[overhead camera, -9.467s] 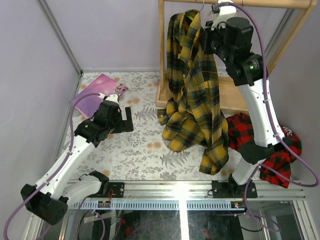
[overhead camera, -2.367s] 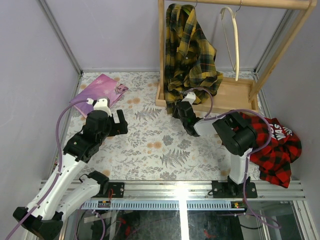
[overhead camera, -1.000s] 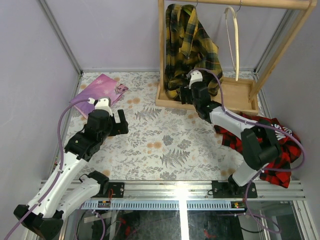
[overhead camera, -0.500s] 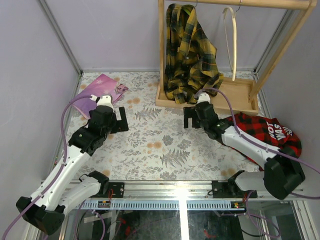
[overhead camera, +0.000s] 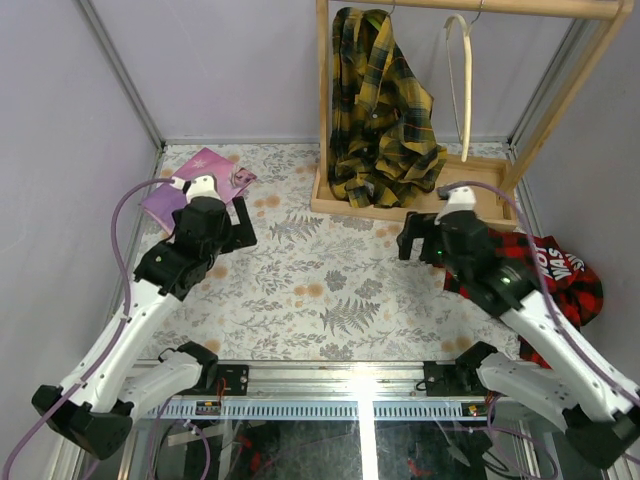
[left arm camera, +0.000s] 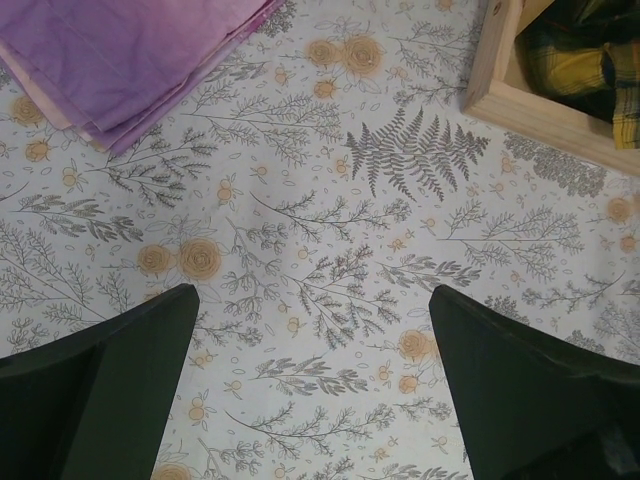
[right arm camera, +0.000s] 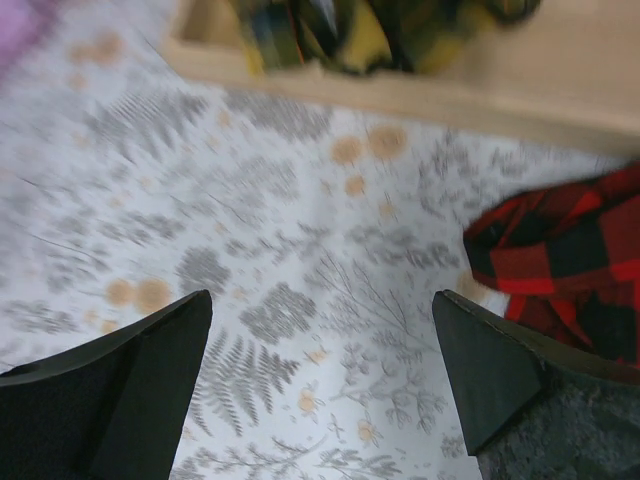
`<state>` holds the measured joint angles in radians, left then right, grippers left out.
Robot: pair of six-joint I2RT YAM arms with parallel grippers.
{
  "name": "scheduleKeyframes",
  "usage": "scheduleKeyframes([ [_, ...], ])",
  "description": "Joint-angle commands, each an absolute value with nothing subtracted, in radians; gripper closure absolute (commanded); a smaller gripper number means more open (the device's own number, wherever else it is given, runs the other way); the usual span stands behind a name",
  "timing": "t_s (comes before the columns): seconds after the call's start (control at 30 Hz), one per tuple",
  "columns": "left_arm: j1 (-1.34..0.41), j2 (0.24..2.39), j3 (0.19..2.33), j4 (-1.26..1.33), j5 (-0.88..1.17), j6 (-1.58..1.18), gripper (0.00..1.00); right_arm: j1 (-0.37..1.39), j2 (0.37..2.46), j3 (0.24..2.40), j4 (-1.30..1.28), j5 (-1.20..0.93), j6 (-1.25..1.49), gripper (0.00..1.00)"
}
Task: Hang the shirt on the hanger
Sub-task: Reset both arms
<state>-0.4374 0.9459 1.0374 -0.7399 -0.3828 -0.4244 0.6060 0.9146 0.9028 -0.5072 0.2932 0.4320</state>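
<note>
Movement since half a second ago is mostly on the right: the right gripper (overhead camera: 412,238) is sitting further toward the right of the frame, off the front lip of the wooden rack (overhead camera: 325,100). Nearly 10 seconds back it was up at the rail, with the shirt (overhead camera: 383,110) trailing onto the floral table (overhead camera: 310,290). The left gripper (overhead camera: 243,222) is barely shifting, beside the purple cloth (overhead camera: 195,180).

The shirt is hanging in the upper middle of the frame, its long axis running straight up and down. Its collar is up at the rail and its hem is bunching down in the rack's base tray (overhead camera: 480,190). The hanger (overhead camera: 389,9) is lying almost wholly inside the shirt. Only a sliver of hook is showing, cut by the top edge.

Both grippers are standing wide apart, gripping nothing. The right wrist view is blurring, yet the red plaid garment (right arm camera: 570,260) is showing at its right edge. 1 cream hanger (overhead camera: 466,80) is hanging beside the shirt.
</note>
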Motion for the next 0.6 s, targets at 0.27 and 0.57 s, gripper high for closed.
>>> scheduleKeyframes([
  [0.27, -0.435, 0.722, 1.121, -0.693, -0.325, -0.331, 0.00, 0.606, 0.596, 1.285, -0.547, 0.439, 0.252, 0.01],
  [0.57, -0.434, 0.551, 0.979, -0.603, -0.390, -0.333, 0.00, 0.606, 0.361, 0.980, -0.451, 0.539, 0.357, 0.01],
])
